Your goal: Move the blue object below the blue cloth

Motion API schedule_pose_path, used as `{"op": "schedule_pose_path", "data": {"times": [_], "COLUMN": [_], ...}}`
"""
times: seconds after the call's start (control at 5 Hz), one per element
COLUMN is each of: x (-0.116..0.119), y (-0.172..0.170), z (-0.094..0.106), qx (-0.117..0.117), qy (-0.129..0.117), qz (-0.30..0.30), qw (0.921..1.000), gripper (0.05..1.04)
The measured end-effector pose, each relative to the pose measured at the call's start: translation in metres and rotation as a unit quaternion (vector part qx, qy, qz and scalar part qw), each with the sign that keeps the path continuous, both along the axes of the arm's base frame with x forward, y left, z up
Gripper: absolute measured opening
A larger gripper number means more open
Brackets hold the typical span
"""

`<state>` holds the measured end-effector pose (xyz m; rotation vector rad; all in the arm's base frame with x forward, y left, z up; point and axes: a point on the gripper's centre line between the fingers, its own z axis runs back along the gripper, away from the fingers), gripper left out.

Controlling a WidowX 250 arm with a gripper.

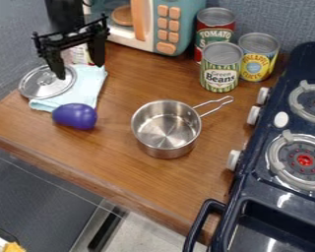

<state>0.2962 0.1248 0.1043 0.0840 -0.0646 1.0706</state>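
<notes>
Okay, so the job is getting the shiny blue-purple rounded object (75, 116) below the pale blue cloth (88, 88), and honestly it looks like I'm at the checking stage. The thing is lying on the brown wooden counter (110, 152) right at the cloth's near edge, on the lower side as the camera sees it. If "below" means that side, I'd call the placing pretty much done. I can't tell whether it just touches the hem or sits on it a bit. My black two-finger gripper (78, 70) is up over the cloth with its fingers spread apart and nothing between them, so no grasp going on. Next move, I reckon, is just backing off upward without fuss. I'd watch the shiny metal lid (42, 87), since it's lying partly on the cloth right by my fingers, and a sloppy sideways swing could clip it or drag the fabric. If someone wants a proper gap under the cloth, I'd come down around the blue thing, close gently and shift it a touch nearer the counter's front edge. Smooth and rounded like that, it'd probably roll if I only poked it.
</notes>
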Motion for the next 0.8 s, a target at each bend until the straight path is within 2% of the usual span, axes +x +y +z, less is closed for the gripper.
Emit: {"op": "schedule_pose_path", "data": {"times": [0.2,0.4,0.6,0.8], "x": [0.004,0.011,0.021,0.023], "y": [-0.001,-0.001,-0.002,-0.005], "z": [0.005,-0.009,-0.014,-0.022], "qx": [0.025,0.006,0.002,-0.016], "qy": [0.042,0.095,0.081,0.078], "qz": [-0.114,-0.237,-0.356,-0.422], "qw": [0.9923,0.9667,0.9310,0.9031], "gripper": [1.001,1.001,1.001,1.001]}}
